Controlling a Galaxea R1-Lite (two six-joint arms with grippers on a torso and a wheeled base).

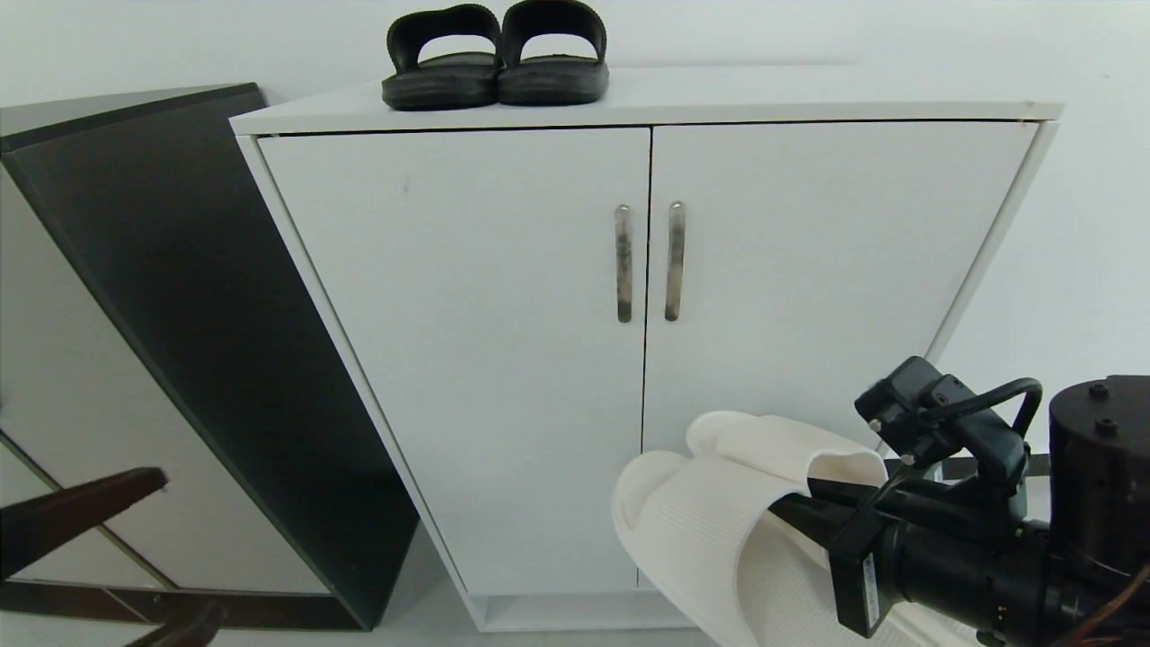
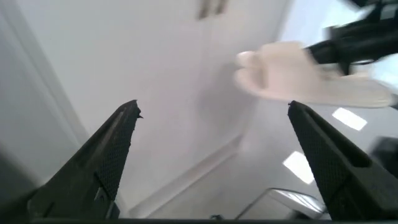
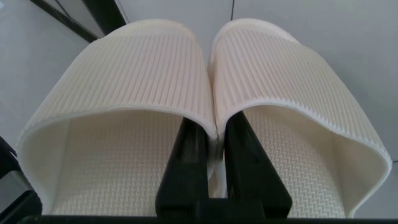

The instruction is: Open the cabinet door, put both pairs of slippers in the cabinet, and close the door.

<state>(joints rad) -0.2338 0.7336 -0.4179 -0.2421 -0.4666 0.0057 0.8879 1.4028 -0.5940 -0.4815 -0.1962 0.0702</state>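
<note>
Right gripper [image 1: 800, 503] first, lower right of the head frame: its two black fingers [image 3: 186, 162] sit one inside each shoe, squeezed together on the adjoining inner walls of the white slippers [image 3: 143, 74]. That's one pair, two shoes, held side by side with toes pointing at the cabinet [image 1: 449, 359], just in front of its lower right door. The left gripper [image 2: 212, 107] has its fingers spread wide with nothing between them, and the white slippers [image 2: 292, 71] show beyond it.

Moving outward, the white cabinet fills the middle of the head frame. Its two doors [image 1: 809, 270] are both closed, and two metal handles [image 1: 623, 263] stand upright side by side at the centre seam. On its top, upper centre, sit the black slippers [image 1: 497, 58], one pair, two shoes touching. A dark unit [image 1: 207, 314] stands just beside the cabinet at the left.
</note>
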